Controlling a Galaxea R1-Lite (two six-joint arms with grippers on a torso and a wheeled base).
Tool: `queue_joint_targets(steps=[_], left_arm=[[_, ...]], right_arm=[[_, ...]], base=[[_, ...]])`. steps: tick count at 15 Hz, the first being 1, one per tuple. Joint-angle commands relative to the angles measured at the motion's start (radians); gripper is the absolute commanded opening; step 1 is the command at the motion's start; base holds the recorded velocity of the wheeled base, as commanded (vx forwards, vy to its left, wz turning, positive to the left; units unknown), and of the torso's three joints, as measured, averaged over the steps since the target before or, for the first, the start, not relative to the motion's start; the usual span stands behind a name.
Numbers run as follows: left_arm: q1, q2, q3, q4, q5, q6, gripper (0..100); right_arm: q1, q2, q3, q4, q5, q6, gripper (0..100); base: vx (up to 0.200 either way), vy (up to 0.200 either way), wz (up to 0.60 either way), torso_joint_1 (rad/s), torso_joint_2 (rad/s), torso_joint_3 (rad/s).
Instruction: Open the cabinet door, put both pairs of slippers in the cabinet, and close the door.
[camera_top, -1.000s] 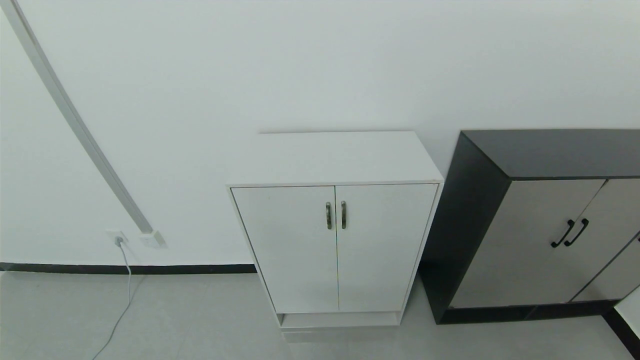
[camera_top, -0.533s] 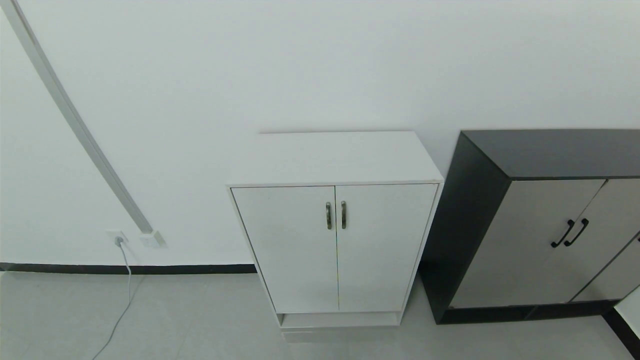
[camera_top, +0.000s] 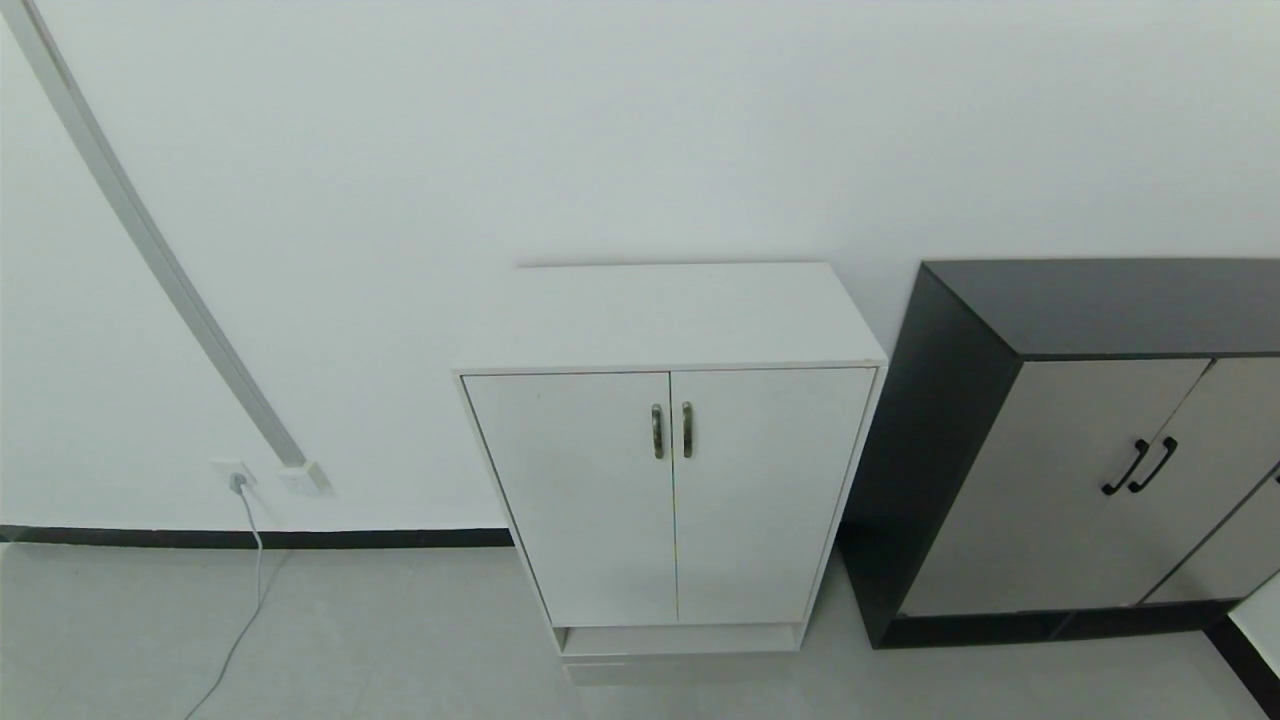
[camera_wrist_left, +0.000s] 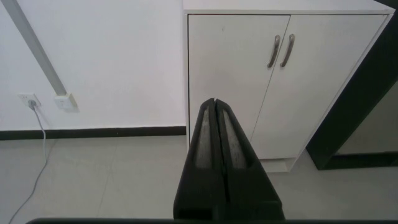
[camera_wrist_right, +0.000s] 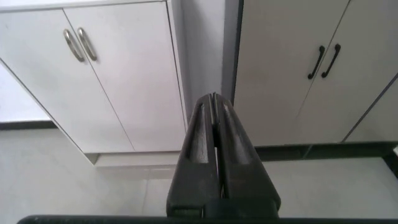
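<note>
Floor (camera_wrist_left: 112, 177) separates cabinet (camera_wrist_left: 236, 68) from closed left end effector (camera_wrist_left: 216, 101).

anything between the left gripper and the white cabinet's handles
Nothing visible does. In the left wrist view the left gripper, fingers together, faces the white cabinet across bare floor. The handles on its closed doors are unobstructed.

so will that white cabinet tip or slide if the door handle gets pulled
Probably not: the white cabinet stands broad on the floor, backed against the wall. The slim metal handles look smooth, so a grip might slip.
</note>
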Motion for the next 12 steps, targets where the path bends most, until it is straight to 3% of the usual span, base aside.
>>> queue_joint_targets(steps=[1, 12], left_arm=[[0.0, 0.0, 0.0, 0.0, 0.0, -0.001, 0], [0.0, 0.0, 0.0, 0.0, 0.003, 0.0, 0]], right_arm=[[0.0, -0.009, 0.0, -0.001, -0.017, 0.027, 0], [-0.002, -0.009, 0.0, -0.004, -0.029, 0.033, 0]], base=[[0.0, 0.0, 0.0, 0.0, 0.0, 0.0], [0.0, 0.0, 0.0, 0.0, 0.0, 0.0]])
